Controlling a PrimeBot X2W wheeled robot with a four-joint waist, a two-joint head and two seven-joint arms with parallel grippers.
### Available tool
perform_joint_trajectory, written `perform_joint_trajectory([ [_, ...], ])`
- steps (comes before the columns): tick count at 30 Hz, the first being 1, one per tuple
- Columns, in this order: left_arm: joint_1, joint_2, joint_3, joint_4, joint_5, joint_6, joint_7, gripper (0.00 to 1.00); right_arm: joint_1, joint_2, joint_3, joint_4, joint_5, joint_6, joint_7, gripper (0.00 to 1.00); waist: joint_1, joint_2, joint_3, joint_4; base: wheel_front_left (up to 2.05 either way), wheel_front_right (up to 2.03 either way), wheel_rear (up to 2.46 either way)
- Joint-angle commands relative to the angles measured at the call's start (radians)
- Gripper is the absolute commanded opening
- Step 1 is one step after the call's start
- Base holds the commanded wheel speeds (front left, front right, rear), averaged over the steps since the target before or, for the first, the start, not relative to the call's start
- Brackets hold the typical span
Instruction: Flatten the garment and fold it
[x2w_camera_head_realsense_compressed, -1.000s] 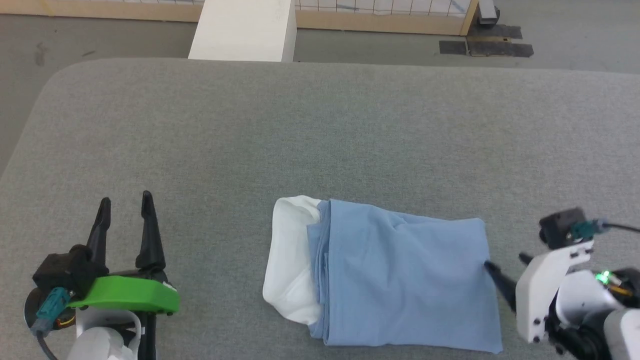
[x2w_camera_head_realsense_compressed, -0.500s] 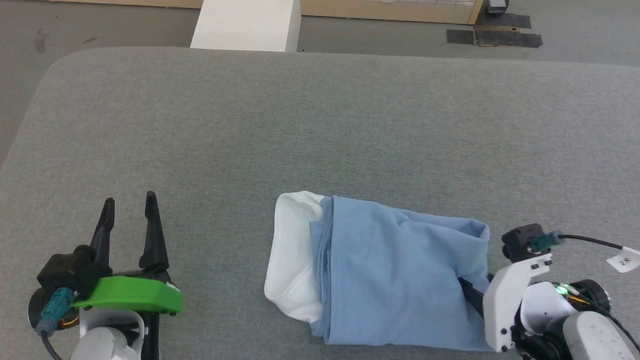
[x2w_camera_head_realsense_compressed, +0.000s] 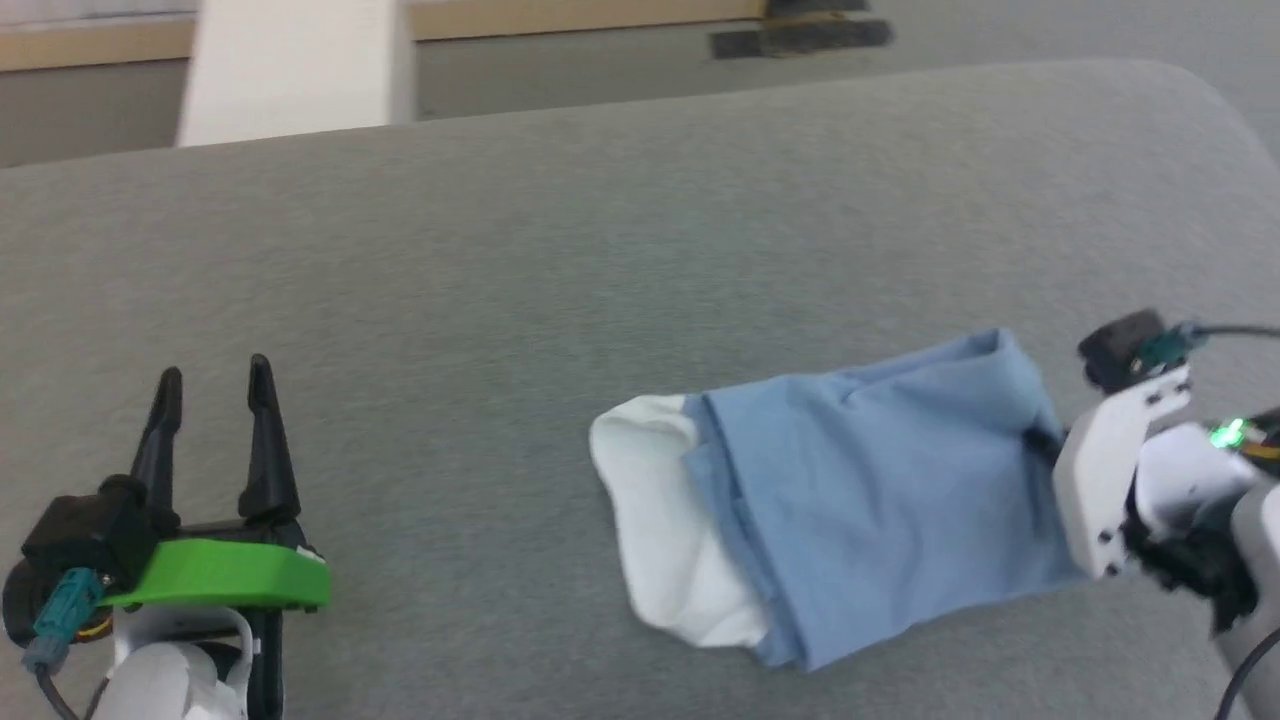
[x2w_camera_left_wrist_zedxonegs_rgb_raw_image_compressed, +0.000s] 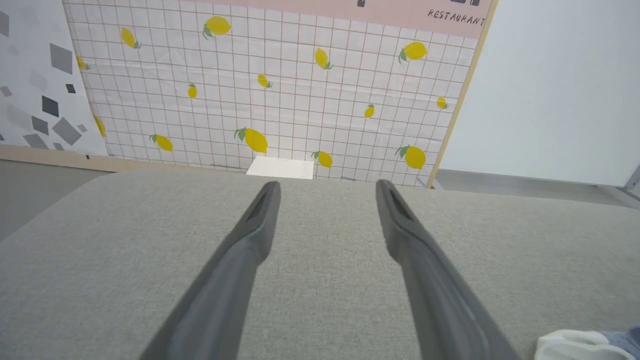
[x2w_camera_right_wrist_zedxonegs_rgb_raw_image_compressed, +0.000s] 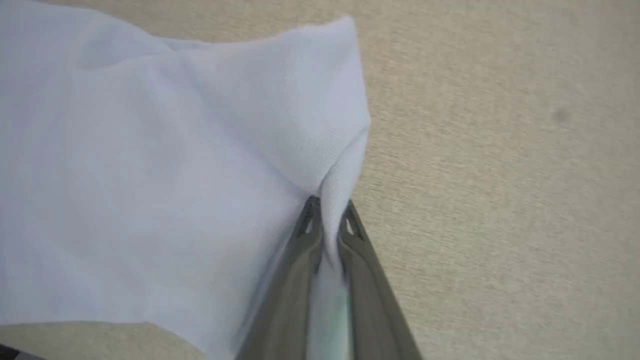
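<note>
Grey felt tabletop. Saw right gripper clamped on edge of folded light blue cloth polo shirt, stretched leftward from it; left gripper agape, empty, farther off.

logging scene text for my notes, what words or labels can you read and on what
"RESTAURANT": on the pink band above the lemon-print wall panel, left wrist view.
The dark marks at that band's top edge: cut off, unreadable.
The garment: no lettering shows.

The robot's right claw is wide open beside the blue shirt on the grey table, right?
No. The right claw is pinched shut on an edge of the blue shirt on the grey table; the right wrist view shows it.
</note>
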Motion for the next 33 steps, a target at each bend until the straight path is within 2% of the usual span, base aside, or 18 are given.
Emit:
perform_joint_trajectory([
  [1, -0.018, 0.015, 0.005, -0.012, 0.007, 0.005, 0.005, 1.00, -0.044, -0.020, 0.006, 0.019, 0.010, -0.002, -0.007, 0.00, 0.0000, 0.0000, 0.098, -0.209, 0.00, 0.00, 0.00],
  [6, -0.070, 0.054, -0.009, -0.068, 0.030, 0.003, 0.059, 1.00, -0.186, -0.070, -0.012, 0.134, 0.012, -0.002, -0.059, 0.00, 0.0000, 0.0000, 0.199, -0.278, 0.00, 0.00, 0.00],
  [12, -0.119, 0.107, -0.012, -0.151, 0.062, 0.010, 0.137, 1.00, -0.305, -0.105, -0.087, 0.300, -0.029, -0.002, -0.133, 0.00, 0.0000, 0.0000, 0.316, -0.266, 0.00, 0.00, 0.00],
  [18, -0.126, 0.149, 0.017, -0.229, 0.075, 0.029, 0.185, 1.00, -0.368, -0.098, -0.271, 0.454, -0.110, -0.002, -0.199, 0.00, 0.0000, 0.0000, 0.402, -0.228, 0.00, 0.00, 0.00],
  [23, -0.127, 0.160, 0.025, -0.264, 0.078, 0.041, 0.200, 1.00, -0.400, -0.082, -0.436, 0.524, -0.195, -0.002, -0.271, 0.00, 0.0000, 0.0000, 0.435, -0.199, 0.00, 0.00, 0.00],
  [24, -0.128, 0.160, 0.026, -0.267, 0.080, 0.042, 0.200, 1.00, -0.404, -0.080, -0.458, 0.527, -0.210, -0.002, -0.292, 0.35, 0.0000, 0.0000, 0.437, -0.195, 0.00, 0.00, 0.00],
  [25, -0.128, 0.160, 0.026, -0.269, 0.080, 0.044, 0.199, 1.00, -0.407, -0.080, -0.480, 0.531, -0.229, -0.002, -0.313, 1.00, 0.0000, 0.0000, 0.438, -0.191, 0.00, 0.00, 0.00],
  [29, -0.129, 0.156, 0.025, -0.265, 0.076, 0.046, 0.190, 1.00, -0.417, -0.081, -0.550, 0.539, -0.280, -0.002, -0.361, 1.00, 0.0000, 0.0000, 0.423, -0.178, 0.00, 0.00, 0.00],
  [33, -0.120, 0.138, 0.024, -0.238, 0.066, 0.049, 0.159, 1.00, -0.423, -0.089, -0.552, 0.491, -0.278, -0.002, -0.429, 1.00, 0.0000, 0.0000, 0.371, -0.159, 0.00, 0.00, 0.00],
])
